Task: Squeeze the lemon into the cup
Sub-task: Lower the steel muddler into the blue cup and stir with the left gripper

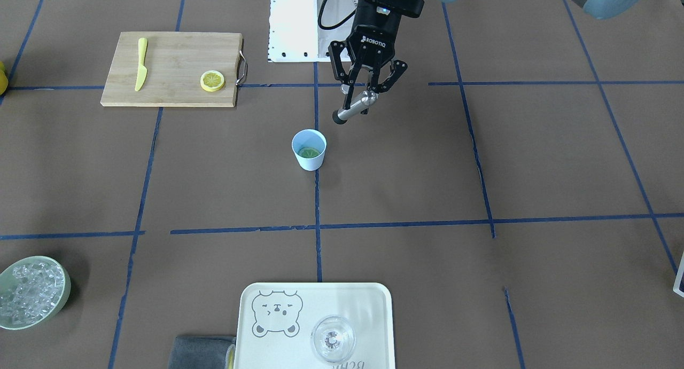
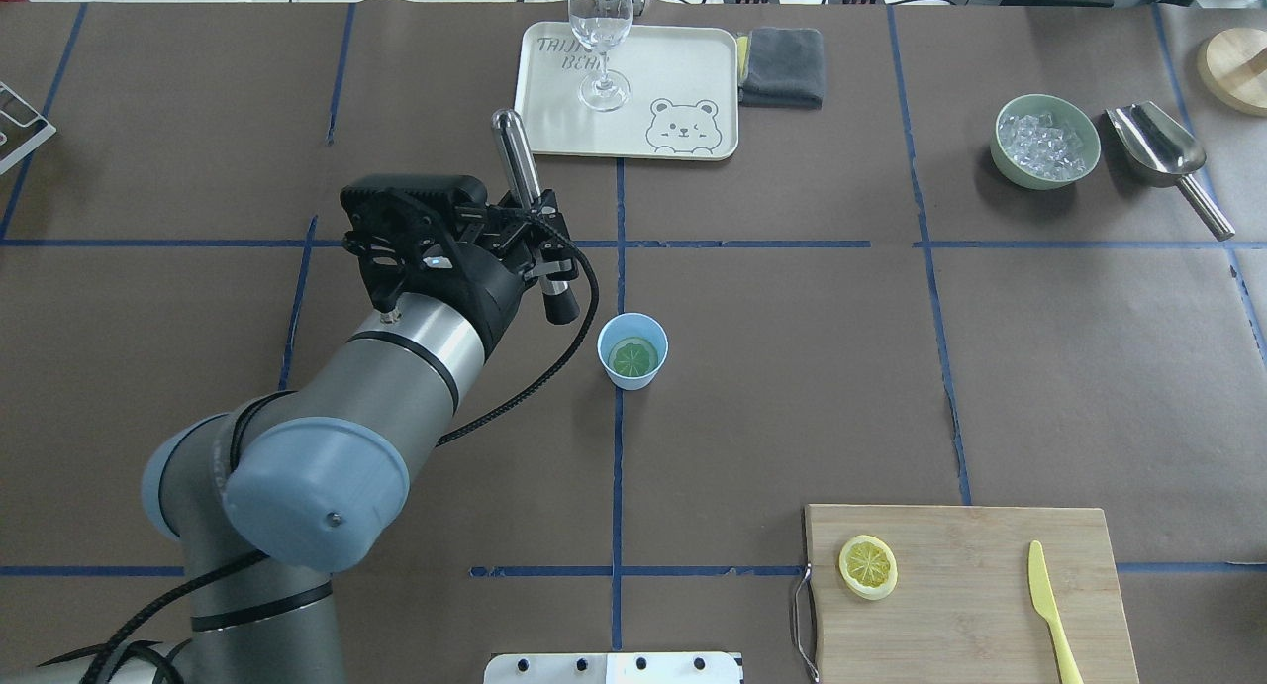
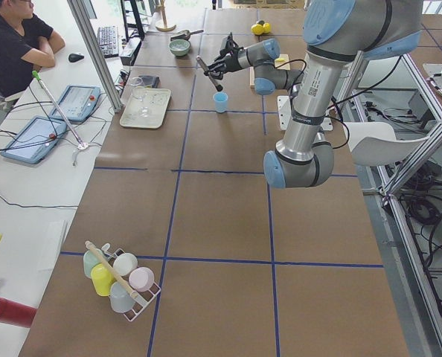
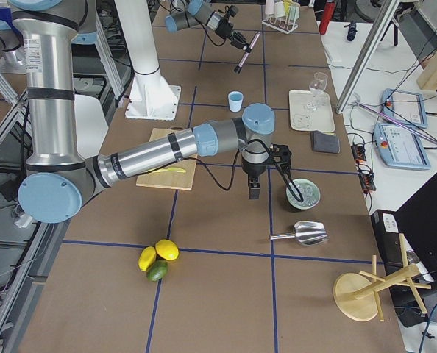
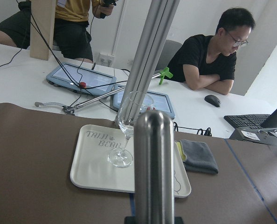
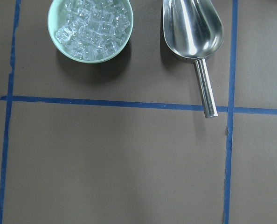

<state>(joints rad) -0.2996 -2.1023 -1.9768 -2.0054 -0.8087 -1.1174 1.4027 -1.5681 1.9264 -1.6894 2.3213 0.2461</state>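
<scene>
The lemon (image 2: 633, 356), light, soft and slippery, lies flat inside the cup (image 2: 633, 381), probably best pressed at its centre by the muddler (image 1: 350, 111) clamped in the left hand (image 1: 367, 97), at the cup's ten o'clock overhead.

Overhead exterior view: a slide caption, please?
Left gripper holds a metal muddler near the blue cup containing a lemon slice.

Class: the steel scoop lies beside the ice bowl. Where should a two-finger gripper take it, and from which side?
Grip the scoop by its handle, from straight above, jaws across it: a thin straight rod lying flat, apart from the ice bowl; the pan looks too wide.
</scene>
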